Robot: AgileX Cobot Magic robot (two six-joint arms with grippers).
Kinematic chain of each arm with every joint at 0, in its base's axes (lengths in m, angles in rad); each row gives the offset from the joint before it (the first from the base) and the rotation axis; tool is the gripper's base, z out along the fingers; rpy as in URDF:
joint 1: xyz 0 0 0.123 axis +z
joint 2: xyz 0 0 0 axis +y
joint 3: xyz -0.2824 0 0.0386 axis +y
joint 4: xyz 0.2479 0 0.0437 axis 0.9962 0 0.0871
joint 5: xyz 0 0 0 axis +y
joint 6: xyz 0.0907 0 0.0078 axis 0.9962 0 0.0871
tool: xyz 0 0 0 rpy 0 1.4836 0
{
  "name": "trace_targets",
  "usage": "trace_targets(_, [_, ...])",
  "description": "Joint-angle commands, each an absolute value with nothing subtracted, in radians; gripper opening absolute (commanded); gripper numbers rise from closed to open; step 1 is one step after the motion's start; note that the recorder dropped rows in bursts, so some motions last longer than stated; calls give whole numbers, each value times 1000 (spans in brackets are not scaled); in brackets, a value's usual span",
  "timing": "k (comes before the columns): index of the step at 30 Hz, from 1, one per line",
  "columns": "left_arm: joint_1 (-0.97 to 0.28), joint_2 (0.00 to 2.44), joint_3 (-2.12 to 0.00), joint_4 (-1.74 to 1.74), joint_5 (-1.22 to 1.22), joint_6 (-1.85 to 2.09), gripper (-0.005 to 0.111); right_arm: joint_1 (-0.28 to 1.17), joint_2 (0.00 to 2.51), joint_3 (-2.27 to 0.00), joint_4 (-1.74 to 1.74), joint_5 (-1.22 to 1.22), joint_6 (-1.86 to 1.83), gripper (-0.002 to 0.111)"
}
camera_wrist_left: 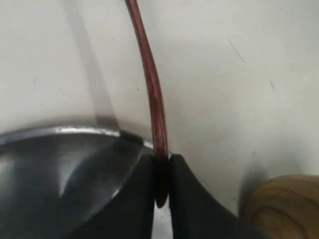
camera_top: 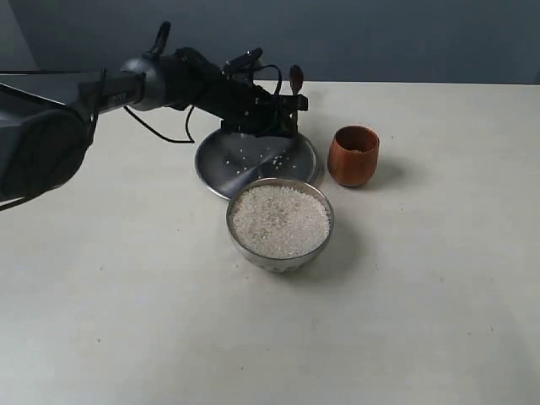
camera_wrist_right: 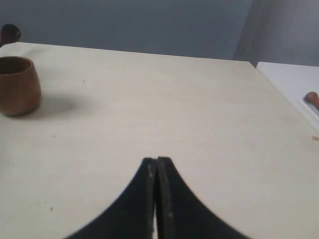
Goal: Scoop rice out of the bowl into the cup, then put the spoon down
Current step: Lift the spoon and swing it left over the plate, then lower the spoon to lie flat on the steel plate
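Left gripper (camera_top: pixel 289 108) is clamped narrowly on the spoon (camera_top: pixel 296 78). Its jaws pinch the thin handle, and the round head stands above them, close to the far edge of the table (camera_top: pixel 439 304). Right gripper (camera_wrist_right: pixel 157 172) has its jaws pressed together with nothing between them, well up over bare tabletop; the exterior view does not show it.

That table is pale and open across its whole near side and to the right of the cup (camera_top: pixel 353 156), so there is wide room in both places. The left arm (camera_top: pixel 126 89) reaches in from the left over the far part of the table.

A flat steel plate (camera_top: pixel 221 160) lies under the left gripper, which hangs over its far rim; a few stray grains dot it. The bowl (camera_top: pixel 278 260) stands just in front, its rim overlapping the plate's near edge in the exterior view. Rice (camera_top: pixel 280 221) fills it almost to the brim. The cup stands upright just right of the plate with a slim gap between them, and apart from the bowl.
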State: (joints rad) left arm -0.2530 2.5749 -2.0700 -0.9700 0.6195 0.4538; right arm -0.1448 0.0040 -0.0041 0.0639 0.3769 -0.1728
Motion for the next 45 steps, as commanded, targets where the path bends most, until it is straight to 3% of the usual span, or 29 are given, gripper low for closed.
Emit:
trace_targets(1, [-231,2488,-2075,-897,704,475,1,-151,0,0,62,366,-179,0])
trace_targets(9, [-165,2368,-2075,-488,963,395,0,-149,0,0,62,364,-179,0])
trace_targets(15, [-111,2348,-2075,-470,1221,393,0,-149,0,0,62,364,-179,0])
trace_targets(45, [-162,2316,-1880,-545,1221,361,0,-149,0,0,62,365,-179,0])
